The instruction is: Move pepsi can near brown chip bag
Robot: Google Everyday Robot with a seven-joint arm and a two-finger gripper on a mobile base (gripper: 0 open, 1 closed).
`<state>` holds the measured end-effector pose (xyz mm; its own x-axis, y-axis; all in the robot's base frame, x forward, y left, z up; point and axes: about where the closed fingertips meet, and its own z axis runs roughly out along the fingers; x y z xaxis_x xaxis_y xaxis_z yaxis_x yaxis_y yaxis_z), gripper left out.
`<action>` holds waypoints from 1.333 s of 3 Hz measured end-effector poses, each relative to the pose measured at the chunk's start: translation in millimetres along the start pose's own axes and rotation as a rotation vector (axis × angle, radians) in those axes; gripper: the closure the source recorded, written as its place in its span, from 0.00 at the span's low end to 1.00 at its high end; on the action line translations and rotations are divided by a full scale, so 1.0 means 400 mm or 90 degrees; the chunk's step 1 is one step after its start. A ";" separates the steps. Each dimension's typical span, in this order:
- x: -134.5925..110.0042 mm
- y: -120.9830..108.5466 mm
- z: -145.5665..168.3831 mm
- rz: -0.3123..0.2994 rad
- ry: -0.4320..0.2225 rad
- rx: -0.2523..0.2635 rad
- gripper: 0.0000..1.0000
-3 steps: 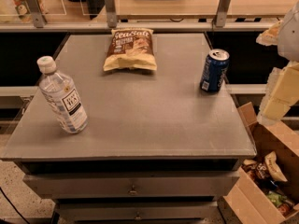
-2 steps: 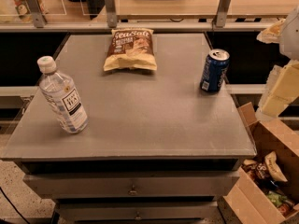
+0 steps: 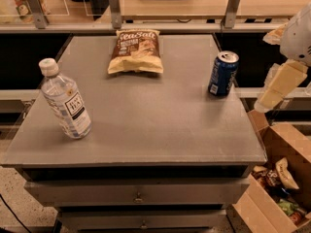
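The pepsi can (image 3: 223, 74) is dark blue with a silver top and stands upright near the table's right edge. The brown chip bag (image 3: 135, 51) lies flat at the back middle of the table, with white "Sea Salt" lettering and a pale yellow lower edge. It is well to the left of the can and further back. My gripper (image 3: 273, 92) hangs off the table's right side, to the right of the can and apart from it. It holds nothing that I can see.
A clear plastic tea bottle (image 3: 65, 100) with a white cap stands at the front left of the grey table (image 3: 146, 125). An open cardboard box (image 3: 277, 178) of snacks sits on the floor at the right. A railed counter (image 3: 170, 4) runs behind the table.
My gripper has shifted slightly left, toward the table's right edge. The can, bag and bottle have not moved.
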<state>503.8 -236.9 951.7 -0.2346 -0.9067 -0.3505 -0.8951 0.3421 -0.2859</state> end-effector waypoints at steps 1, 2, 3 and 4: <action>0.022 -0.061 0.059 0.030 -0.035 -0.008 0.00; 0.039 -0.101 0.109 0.060 -0.093 -0.021 0.00; 0.039 -0.120 0.161 0.078 -0.163 -0.032 0.00; 0.015 -0.130 0.210 0.073 -0.242 -0.038 0.00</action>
<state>580.7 -239.5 889.5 -0.1869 -0.7038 -0.6853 -0.8948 0.4100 -0.1770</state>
